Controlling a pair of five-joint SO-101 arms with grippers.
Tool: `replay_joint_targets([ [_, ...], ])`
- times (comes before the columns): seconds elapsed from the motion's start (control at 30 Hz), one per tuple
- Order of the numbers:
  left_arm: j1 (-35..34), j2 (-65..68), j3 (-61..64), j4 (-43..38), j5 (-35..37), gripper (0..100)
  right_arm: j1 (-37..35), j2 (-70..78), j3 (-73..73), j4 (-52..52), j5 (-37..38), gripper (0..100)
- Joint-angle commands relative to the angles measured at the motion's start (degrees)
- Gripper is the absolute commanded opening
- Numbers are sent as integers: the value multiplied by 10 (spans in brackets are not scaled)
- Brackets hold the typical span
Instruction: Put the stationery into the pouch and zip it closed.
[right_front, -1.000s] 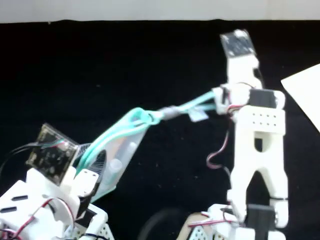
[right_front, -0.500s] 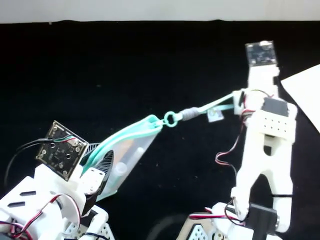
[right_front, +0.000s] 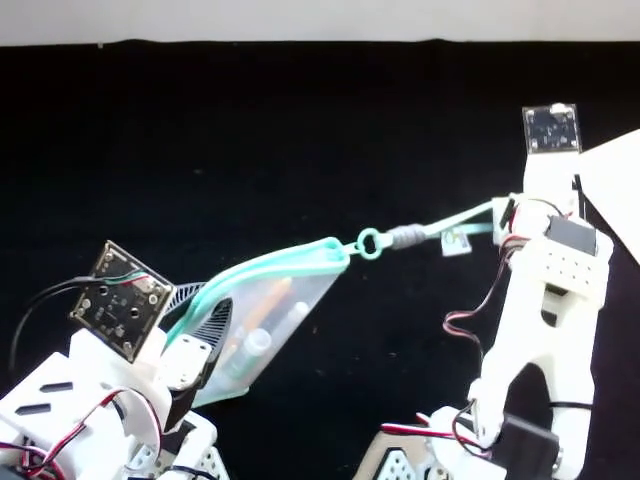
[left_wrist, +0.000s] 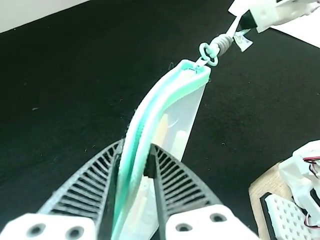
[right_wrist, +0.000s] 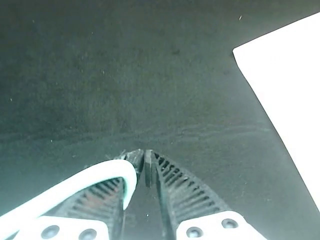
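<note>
- High view: clear pouch (right_front: 290, 300), lower centre, holds stationery (right_front: 262, 308); left end effector (right_front: 205, 335) clamps its lower-left end.
- Left wrist view: pouch's mint zip edge pinched tight.
- Right wrist view: right end effector (right_wrist: 144, 162) grips mint strap (right_wrist: 70, 190) over black tabletop (right_wrist: 100, 75).

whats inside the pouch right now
Through the clear side of the pouch: a few stick-shaped stationery pieces, one orange-tan, others pale. The left gripper clamps and covers its lower end; what lies there is hidden.
</note>
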Motion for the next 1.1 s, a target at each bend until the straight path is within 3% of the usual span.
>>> replay_joint_targets([
  [0.0,-15,-10,-22,-1,4,6,-29,-37,-37,15,-81,36],
  [0.17,-15,-5,-18,-1,4,6,-160,-128,-82,99,-220,246],
  [0.43,-16,-4,21,-49,6,6,-310,-230,-122,198,-230,265],
  [0.67,-56,-3,181,-229,33,6,-371,-283,-198,313,-236,270],
  [0.87,-108,-3,323,-410,33,7,-433,-307,-284,374,-363,330],
  [1.07,-106,-3,441,-481,33,7,-431,-308,-249,378,-439,330],
])
